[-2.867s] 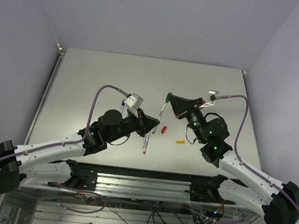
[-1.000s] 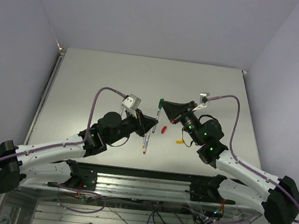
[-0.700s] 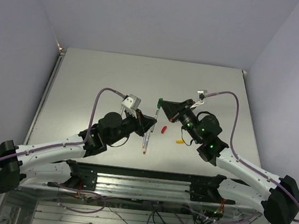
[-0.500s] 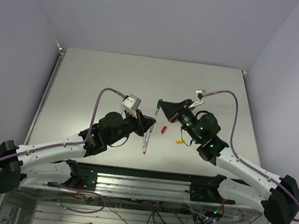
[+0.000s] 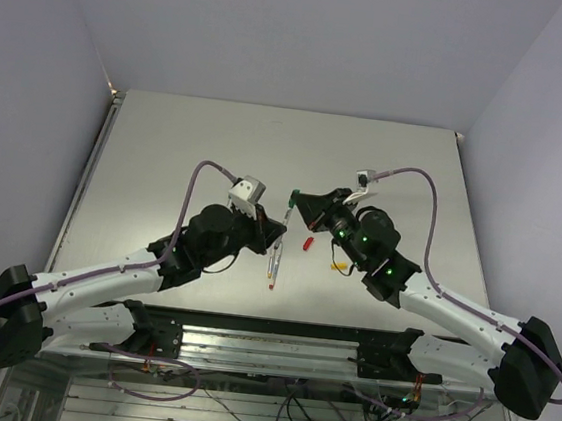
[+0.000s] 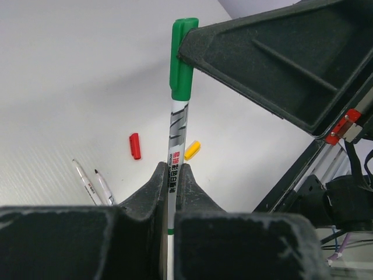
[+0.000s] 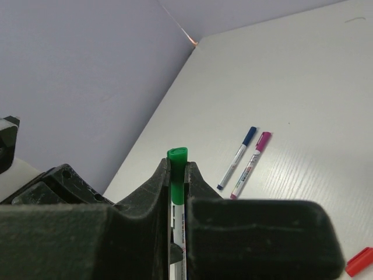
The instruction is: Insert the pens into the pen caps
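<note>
One pen [image 6: 175, 146], a white barrel with a green cap [image 6: 182, 58] on its end, is held in the air between both grippers. My left gripper [image 6: 172, 166] is shut on the barrel. My right gripper [image 7: 176, 163] is shut on the green cap [image 7: 178, 175]. In the top view the two grippers, left [image 5: 278, 229] and right [image 5: 294, 198], meet at the table's middle. A red cap [image 5: 308, 243] and a yellow cap [image 5: 337, 268] lie loose on the table. Two uncapped pens [image 5: 273, 268] lie side by side under the left gripper.
A blue-capped pen [image 7: 238, 157] and a magenta-capped pen [image 7: 252, 163] lie side by side on the table in the right wrist view. The table [image 5: 167, 148] is walled at the back and on both sides. The arms' base rail [image 5: 268, 335] runs along the near edge.
My right gripper has carried the green-capped pen to the left. My left gripper has come down a little with it and still clamps the barrel.
</note>
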